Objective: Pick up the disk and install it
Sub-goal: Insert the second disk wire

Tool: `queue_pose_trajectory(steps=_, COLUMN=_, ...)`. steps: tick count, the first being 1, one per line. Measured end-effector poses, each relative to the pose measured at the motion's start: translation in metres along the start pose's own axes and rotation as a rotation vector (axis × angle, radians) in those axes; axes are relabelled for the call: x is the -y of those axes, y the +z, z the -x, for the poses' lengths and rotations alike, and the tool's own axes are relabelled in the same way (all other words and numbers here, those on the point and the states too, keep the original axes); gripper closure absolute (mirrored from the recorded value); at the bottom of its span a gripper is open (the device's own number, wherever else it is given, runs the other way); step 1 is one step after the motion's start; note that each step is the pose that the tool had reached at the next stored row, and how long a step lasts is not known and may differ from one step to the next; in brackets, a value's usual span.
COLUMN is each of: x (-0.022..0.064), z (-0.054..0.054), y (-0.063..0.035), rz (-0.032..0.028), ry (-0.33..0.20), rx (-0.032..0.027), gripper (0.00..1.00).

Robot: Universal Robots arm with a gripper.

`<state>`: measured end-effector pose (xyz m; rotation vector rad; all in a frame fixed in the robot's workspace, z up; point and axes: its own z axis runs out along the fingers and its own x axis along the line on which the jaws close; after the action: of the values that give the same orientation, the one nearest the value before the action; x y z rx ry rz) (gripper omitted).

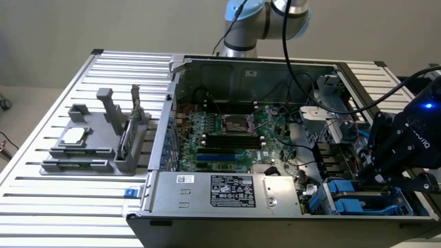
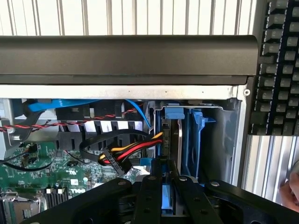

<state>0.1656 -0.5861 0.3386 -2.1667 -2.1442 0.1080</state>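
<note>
Closest in the wrist view, the gripper has its two black fingers drawn close together, pinching a thin blue-edged thing between them, which I take to be the disk held on edge by its rail; most of it is hidden by the fingers, so that is a judgement. Edge-on makes sense, since the slot ahead is narrow and vertical. Just past the fingertips is the drive bay, blue plastic guides standing upright, there to take the rails and steer the disk straight down. Beside the bay a cable bundle of red, yellow and black wires ends in a black plug, lying close to the slot mouth, likely the drive's power lead. Further on, motherboard, then the case wall and the slatted table; a keyboard lies outside the case. In the exterior view the gripper hangs low over the blue bay at the case corner on the exterior view's right, next to the power supply. Disk looks partly in, not seated. A grey rack with spare parts stands well apart, on the exterior view's left.
</note>
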Motion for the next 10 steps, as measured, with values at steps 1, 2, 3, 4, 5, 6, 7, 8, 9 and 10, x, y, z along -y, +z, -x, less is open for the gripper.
queue_pose_trajectory(steps=1, x=-0.0001, z=0.0000, y=0.0002, rz=0.0000, ry=0.000, rx=0.0000, gripper=0.84)
queue_pose_trajectory(steps=2, x=-0.0002, z=0.0000, y=0.0005, rz=0.0000, ry=0.000, rx=-0.0002, gripper=0.84)
queue_pose_trajectory(steps=3, x=-0.0003, z=0.0000, y=0.0008, rz=0.0000, ry=0.000, rx=-0.0005, gripper=0.84)
queue_pose_trajectory(steps=4, x=-0.0004, z=0.0000, y=0.0009, rz=0.0000, ry=0.000, rx=-0.0008, gripper=0.84)
queue_pose_trajectory(steps=5, x=-0.0005, z=0.0000, y=0.0011, rz=0.0000, ry=0.000, rx=-0.0010, gripper=0.84)
queue_pose_trajectory(steps=6, x=-0.0005, z=0.0002, y=0.0012, rz=0.0000, ry=0.000, rx=-0.0012, gripper=0.84)
queue_pose_trajectory(steps=7, x=-0.0006, z=0.0004, y=0.0012, rz=0.0000, ry=0.000, rx=-0.0016, gripper=0.84)
queue_pose_trajectory(steps=8, x=-0.0006, z=0.0004, y=0.0012, rz=0.0000, ry=0.000, rx=-0.0018, gripper=0.84)
queue_pose_trajectory(steps=9, x=-0.0006, z=0.0005, y=0.0012, rz=0.0000, ry=0.000, rx=-0.0023, gripper=0.84)
queue_pose_trajectory(steps=10, x=-0.0006, z=0.0006, y=0.0012, rz=0.0000, ry=0.000, rx=-0.0027, gripper=0.84)
